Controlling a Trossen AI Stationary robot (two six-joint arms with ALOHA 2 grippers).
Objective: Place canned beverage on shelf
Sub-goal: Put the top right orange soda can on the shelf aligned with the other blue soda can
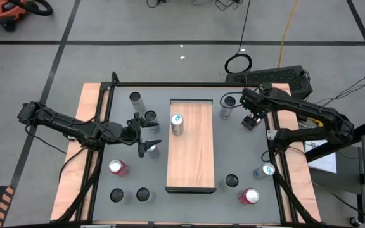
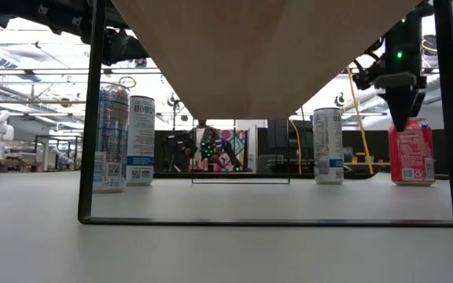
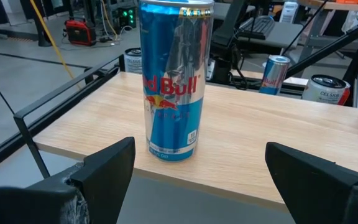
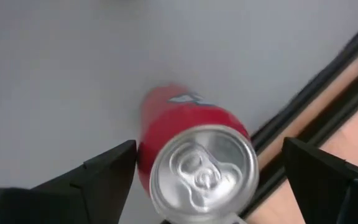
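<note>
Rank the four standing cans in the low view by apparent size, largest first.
1. Silver-blue can, far left.
2. White can beside it.
3. Right-hand white can and red can: one taller, one wider, so unranked.
Nearness to the camera may skew all this.

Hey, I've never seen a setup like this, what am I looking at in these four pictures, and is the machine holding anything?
It is a robot with two dark arms at a grey table. One picture looks down from overhead, one looks level across the tabletop, and two come from cameras on the wrists. In the middle stands a wooden shelf with one blue and silver can upright on it; other cans stand around it on the table. The left hand is open, facing that can without touching it. The right hand is open too, with a red can below it. Nothing is held.
</note>
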